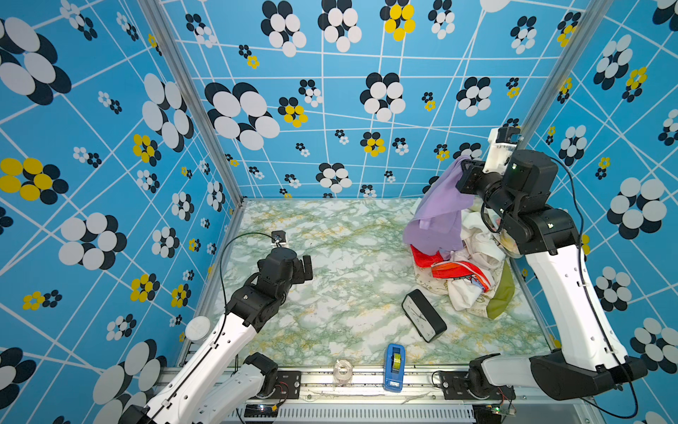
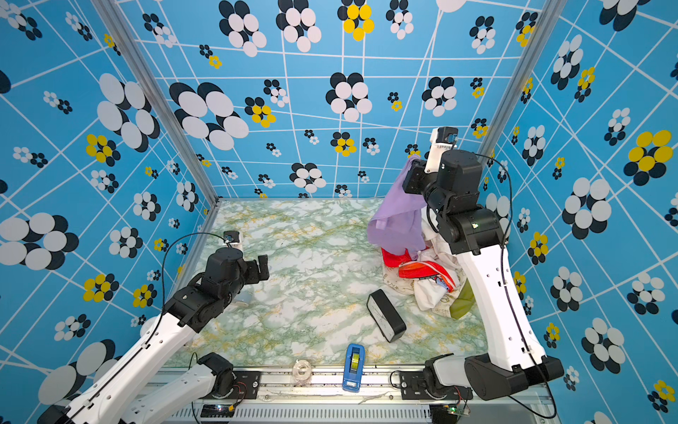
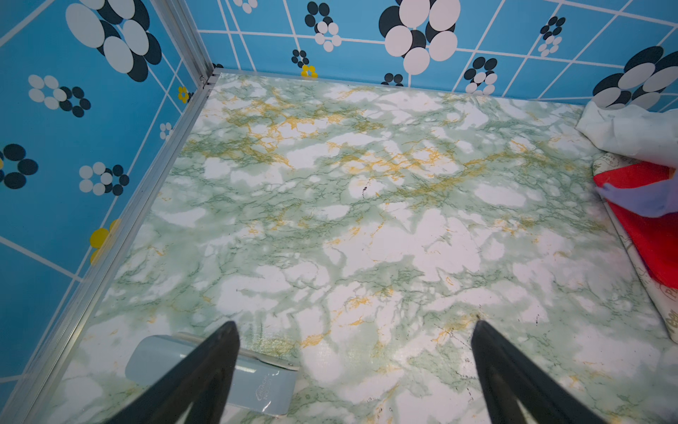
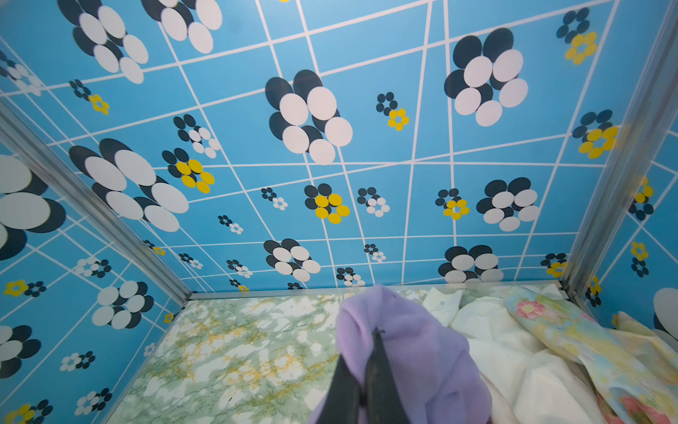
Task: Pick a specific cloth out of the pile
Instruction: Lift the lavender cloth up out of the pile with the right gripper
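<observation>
The pale lavender cloth [image 1: 438, 209] [image 2: 398, 216] hangs from my right gripper [image 1: 463, 169] [image 2: 411, 171], which is raised high at the back right. Its lower edge still drapes on the pile [image 1: 473, 271] [image 2: 433, 279] of white, red, star-print, floral and olive fabrics. In the right wrist view the jaws of the gripper [image 4: 376, 332] are shut on a fold of the cloth [image 4: 422, 352]. My left gripper [image 1: 307, 266] [image 2: 263, 266] [image 3: 354, 325] stands open over bare table at the left, holding nothing. A tip of the cloth [image 3: 638, 198] lies over red fabric.
A black clock [image 1: 423, 320] lies in front of the pile. A blue tape dispenser [image 1: 394, 367] and a clear tape roll [image 1: 343, 370] sit at the front edge. A pale blue-grey box [image 3: 257, 381] lies under the left gripper, and a white lid [image 1: 197, 328] sits at the left edge.
</observation>
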`<state>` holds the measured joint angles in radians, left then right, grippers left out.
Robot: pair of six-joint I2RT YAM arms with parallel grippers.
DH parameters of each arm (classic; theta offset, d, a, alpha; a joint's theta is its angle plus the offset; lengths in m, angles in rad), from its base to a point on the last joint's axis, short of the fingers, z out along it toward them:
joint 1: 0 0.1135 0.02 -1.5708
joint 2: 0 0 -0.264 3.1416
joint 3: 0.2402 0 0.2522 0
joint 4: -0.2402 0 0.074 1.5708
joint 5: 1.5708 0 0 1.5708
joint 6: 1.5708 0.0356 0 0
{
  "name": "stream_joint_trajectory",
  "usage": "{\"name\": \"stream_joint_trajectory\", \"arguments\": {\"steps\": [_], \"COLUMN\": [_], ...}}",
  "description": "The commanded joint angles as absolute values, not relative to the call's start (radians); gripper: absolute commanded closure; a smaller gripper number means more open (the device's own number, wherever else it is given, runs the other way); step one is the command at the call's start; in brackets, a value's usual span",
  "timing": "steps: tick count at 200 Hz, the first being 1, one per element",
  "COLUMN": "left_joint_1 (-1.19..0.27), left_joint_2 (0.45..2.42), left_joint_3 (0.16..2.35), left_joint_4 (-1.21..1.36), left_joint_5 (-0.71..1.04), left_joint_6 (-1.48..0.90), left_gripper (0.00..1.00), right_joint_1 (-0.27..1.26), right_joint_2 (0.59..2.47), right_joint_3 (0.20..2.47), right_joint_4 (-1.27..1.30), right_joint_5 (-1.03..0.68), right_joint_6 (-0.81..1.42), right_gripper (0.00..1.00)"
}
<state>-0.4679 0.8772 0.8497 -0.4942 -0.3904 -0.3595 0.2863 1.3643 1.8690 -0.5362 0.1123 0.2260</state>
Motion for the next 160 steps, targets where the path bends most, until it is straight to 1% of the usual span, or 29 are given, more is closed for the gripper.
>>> {"name": "stream_joint_trajectory", "arguments": {"steps": [1,49,86,134,160], "left_joint_1": [-0.475,-0.476,-0.476,-0.475,-0.476], "left_joint_2": [0.862,0.849,0.838,0.825,0.824], "left_joint_3": [0.835,0.826,0.825,0.863,0.884], "left_joint_4": [-0.498,-0.498,-0.500,-0.566,-0.604], "left_joint_5": [-0.399,-0.404,-0.407,-0.443,-0.451], "left_joint_6": [-0.375,-0.384,-0.386,-0.364,-0.385], "left_gripper": [0.00,0.00,0.00,0.00,0.01], "right_joint_1": [0.299,0.314,0.329,0.411,0.471], "right_joint_2": [1.367,1.412,1.435,1.506,1.584], "right_joint_3": [1.951,2.040,2.074,2.168,2.243], "right_joint_4": [-0.470,-0.479,-0.451,-0.514,-0.561], "right_joint_5": [0.054,0.009,-0.066,-0.087,-0.119], "right_joint_6": [0.242,0.251,0.298,0.270,0.266], "right_gripper": [1.00,1.00,1.00,1.00,1.00]}}
